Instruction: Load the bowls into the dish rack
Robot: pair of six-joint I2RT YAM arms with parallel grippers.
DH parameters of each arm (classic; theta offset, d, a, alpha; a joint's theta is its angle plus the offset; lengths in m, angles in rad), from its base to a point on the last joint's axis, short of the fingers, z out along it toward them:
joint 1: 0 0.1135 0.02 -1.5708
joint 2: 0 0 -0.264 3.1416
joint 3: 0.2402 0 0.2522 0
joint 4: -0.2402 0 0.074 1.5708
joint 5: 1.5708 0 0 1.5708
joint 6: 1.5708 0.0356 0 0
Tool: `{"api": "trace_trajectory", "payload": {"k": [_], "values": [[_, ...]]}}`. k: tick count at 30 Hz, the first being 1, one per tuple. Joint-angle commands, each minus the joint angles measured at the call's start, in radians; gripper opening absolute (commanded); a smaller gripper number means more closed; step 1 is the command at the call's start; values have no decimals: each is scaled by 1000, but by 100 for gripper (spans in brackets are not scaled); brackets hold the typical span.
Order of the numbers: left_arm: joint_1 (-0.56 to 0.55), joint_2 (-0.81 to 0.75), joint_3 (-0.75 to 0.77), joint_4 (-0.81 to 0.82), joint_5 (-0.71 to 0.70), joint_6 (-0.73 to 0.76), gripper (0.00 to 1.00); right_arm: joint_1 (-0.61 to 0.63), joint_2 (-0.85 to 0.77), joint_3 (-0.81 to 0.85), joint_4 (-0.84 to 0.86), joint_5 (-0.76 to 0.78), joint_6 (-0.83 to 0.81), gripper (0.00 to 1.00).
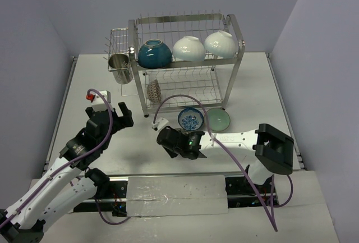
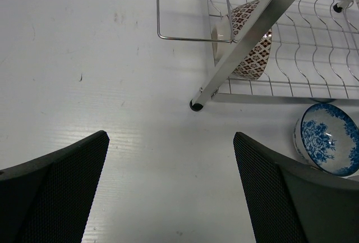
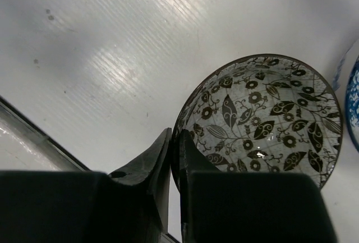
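We count four bowls already in the dish rack [image 1: 233,58], which stands at the far edge of the tabletop [image 1: 84,86]. The teal bowl [image 1: 154,54] and two white bowls [image 1: 189,48] [image 1: 220,44] sit along the upper tier. The red patterned bowl [image 2: 249,46] leans on edge at the left end of the lower tier.

Three bowls are not yet loaded. The blue-white bowl [image 1: 190,119] and the pale green bowl [image 1: 217,120] lie side by side on the tabletop, just in front of the rack. The black leaf-patterned bowl [image 3: 263,119] is nearer the front edge. The right gripper [image 3: 175,139] is clenched on that bowl's rim, one finger inside and one outside. We cannot tell whether the bowl is off the surface. The left gripper [image 1: 120,113] hangs spread wide and empty over the left of the tabletop. We judge the task just past halfway.
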State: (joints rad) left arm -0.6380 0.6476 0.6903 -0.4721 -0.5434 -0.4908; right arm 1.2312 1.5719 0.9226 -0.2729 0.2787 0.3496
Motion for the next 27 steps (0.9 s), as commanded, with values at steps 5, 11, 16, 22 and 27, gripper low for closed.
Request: {"api": "trace_trajectory", "payload": {"k": [5, 11, 16, 22, 27], "values": [[6, -2, 9, 20, -10, -2, 99, 8, -59, 48, -15, -2, -23, 0], [6, -2, 9, 21, -7, 3, 99, 1, -220, 91, 21, -70, -47, 0], [6, 0, 9, 21, -6, 4, 99, -105, -347, 98, 141, -199, -12, 0], [8, -6, 11, 23, -6, 3, 99, -277, -395, -31, 400, -487, 109, 0], [8, -6, 9, 21, -6, 4, 99, -346, -354, -114, 584, -645, 238, 0]]}}
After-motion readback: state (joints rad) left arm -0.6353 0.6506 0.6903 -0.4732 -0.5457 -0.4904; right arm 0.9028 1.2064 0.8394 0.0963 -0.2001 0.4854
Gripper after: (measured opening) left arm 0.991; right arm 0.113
